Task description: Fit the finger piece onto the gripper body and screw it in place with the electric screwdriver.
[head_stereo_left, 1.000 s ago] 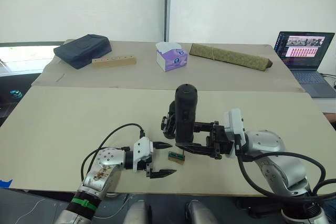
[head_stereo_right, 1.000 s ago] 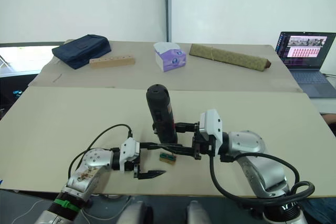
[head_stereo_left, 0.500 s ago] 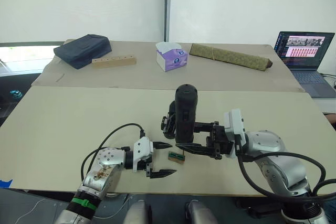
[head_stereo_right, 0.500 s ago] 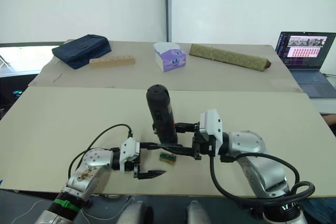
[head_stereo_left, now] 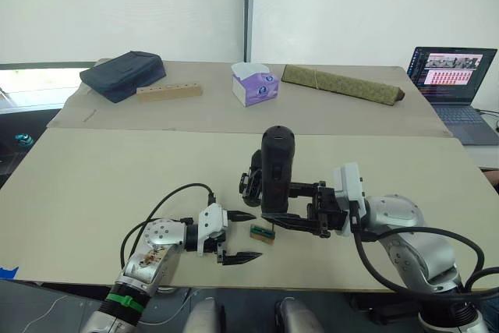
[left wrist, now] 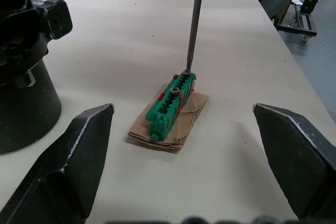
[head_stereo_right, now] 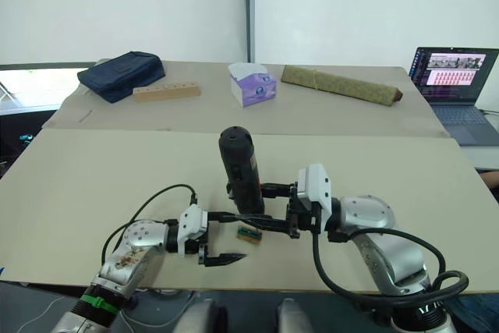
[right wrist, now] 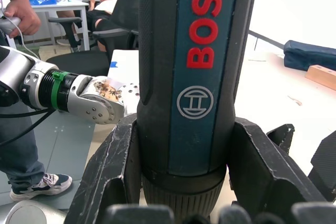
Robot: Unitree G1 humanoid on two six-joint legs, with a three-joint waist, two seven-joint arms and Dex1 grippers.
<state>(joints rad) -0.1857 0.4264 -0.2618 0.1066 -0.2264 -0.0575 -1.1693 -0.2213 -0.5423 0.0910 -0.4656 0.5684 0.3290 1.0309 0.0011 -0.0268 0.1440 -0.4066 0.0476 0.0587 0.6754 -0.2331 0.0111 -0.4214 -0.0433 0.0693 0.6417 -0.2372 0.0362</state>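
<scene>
My right gripper (head_stereo_left: 276, 205) is shut on the electric screwdriver (head_stereo_left: 275, 168), a dark cylinder with a red label (right wrist: 206, 24), and holds it upright. Its thin metal bit (left wrist: 195, 22) points down and the tip rests on a small green block (left wrist: 169, 107) lying on a brown pad on the table. The black gripper body (left wrist: 21, 61) stands just behind the screwdriver, partly hidden by it (head_stereo_left: 250, 183). My left gripper (head_stereo_left: 256, 235) is open and low on the table, with its fingers (left wrist: 79, 156) on either side of the green block. The finger piece is hidden.
At the back of the table (head_stereo_left: 93, 185) lie a dark blue bag (head_stereo_left: 124, 74), a wooden block with holes (head_stereo_left: 169, 91), a tissue box (head_stereo_left: 254, 83) and a rolled mat (head_stereo_left: 340, 83). A laptop (head_stereo_left: 452, 72) sits far right. A person (right wrist: 18, 114) stands off to my left.
The right gripper and the screwdriver have barely moved. The left gripper has stayed where it was.
</scene>
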